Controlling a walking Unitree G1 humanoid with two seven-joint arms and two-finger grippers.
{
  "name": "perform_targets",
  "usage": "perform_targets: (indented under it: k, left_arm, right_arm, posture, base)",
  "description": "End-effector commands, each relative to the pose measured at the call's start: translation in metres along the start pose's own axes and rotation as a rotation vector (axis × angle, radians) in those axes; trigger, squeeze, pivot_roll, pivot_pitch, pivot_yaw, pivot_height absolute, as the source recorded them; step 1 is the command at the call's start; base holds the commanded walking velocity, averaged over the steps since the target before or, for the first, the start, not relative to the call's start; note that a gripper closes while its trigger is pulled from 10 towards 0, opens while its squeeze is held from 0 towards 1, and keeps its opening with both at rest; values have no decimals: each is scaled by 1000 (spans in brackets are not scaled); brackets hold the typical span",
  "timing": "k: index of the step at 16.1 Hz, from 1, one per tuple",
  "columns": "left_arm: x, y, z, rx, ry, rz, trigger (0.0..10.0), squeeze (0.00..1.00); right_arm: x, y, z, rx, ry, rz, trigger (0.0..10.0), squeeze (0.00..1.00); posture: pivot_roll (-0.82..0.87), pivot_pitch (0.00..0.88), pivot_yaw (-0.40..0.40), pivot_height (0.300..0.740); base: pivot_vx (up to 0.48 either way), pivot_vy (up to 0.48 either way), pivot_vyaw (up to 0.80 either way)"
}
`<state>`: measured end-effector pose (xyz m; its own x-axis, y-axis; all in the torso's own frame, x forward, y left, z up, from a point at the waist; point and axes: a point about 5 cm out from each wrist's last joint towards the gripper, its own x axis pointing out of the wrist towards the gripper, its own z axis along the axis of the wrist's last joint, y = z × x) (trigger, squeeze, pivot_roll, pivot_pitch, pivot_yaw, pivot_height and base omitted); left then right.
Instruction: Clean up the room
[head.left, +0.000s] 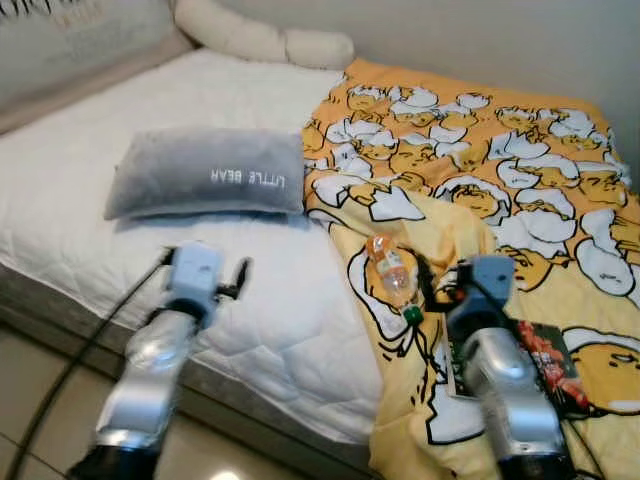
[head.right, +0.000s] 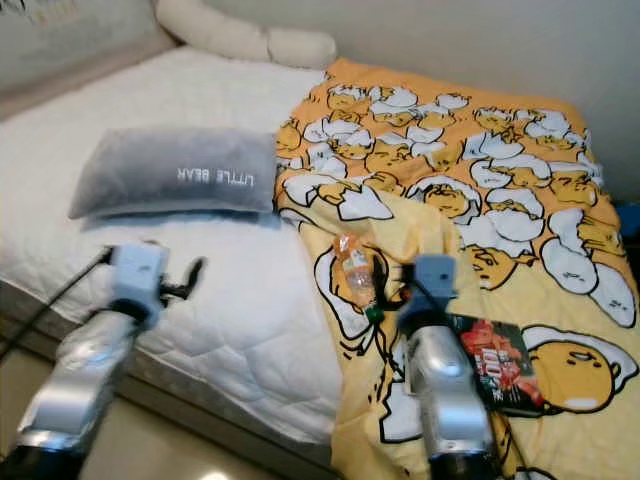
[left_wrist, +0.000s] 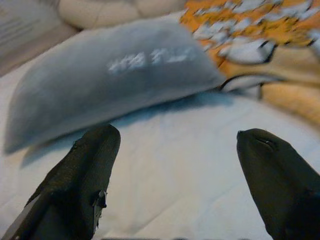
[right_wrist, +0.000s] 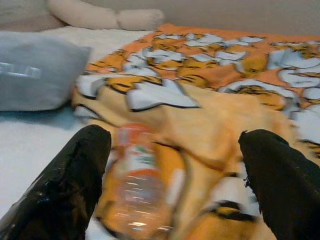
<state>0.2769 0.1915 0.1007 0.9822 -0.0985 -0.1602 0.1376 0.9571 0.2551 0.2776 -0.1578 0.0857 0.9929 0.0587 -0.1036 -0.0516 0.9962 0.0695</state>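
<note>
Bottle lies on the yellow blanket, long axis running near-to-far, cap nearest, just beyond and left of the spread-fingered right gripper; left gripper, also spread, hovers farther left.

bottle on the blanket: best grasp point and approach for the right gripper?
Probably the bottle's mid-body, across its width. It lies on its side on the yellow blanket, green cap toward the robot, so come from above with fingers straddling the label. The right gripper is open and nearly lined up; the soft, rumpled blanket may let it roll.
</note>
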Motion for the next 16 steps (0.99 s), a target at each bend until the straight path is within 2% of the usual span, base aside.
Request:
perform_targets:
  k: [1,4,5,6,7,9,11,14,16]
  left_arm:
    - [-4,-1,1,-5,-2,-16,10000,0]
    - [-7,1,1,10,2,-62,10000,0]
    - [-4,1,4,38,-5,-104,10000,0]
    - [-1,0,8,65,-8,-160,10000,0]
    - [1,-1,11,87,-8,-208,10000,0]
    - [-1,-4,15,129,-3,-325,10000,0]
    - [-4,-7,19,170,9,-436,10000,0]
    - [-14,-12,18,232,35,-551,10000,0]
    - [-24,-11,17,254,59,-599,10000,0]
  right_arm:
    - [-2,-1,4,-1,-9,1,10000,1000]
    - [5,-3,6,-30,13,-21,10000,1000]
    - [15,-1,3,-93,63,-7,10000,1000]
    - [27,0,2,-121,121,-3,10000,843]
    - [37,-2,2,-138,158,-17,10000,0]
    - [60,-6,1,-138,229,-48,10000,0]
    - [86,-7,19,-171,242,-70,10000,0]
    - [99,-4,33,-221,268,-34,10000,0]
    - [100,-4,26,-262,335,-21,10000,0]
  posture:
    - [-32,0,-19,740]
    - [-46,0,3,740]
    - [-50,0,15,740]
    - [-48,0,20,740]
    - [-46,0,25,740]
    - [-48,0,43,740]
    - [-33,0,53,740]
    - [-5,0,30,740]
    - [26,0,6,740]
  base:
    - [0,0,0]
    - [0,0,0]
    - [0,0,0]
    - [0,0,0]
    - [0,0,0]
    - [0,0,0]
    - [0,0,0]
    - [0,0,0]
    - [0,0,0]
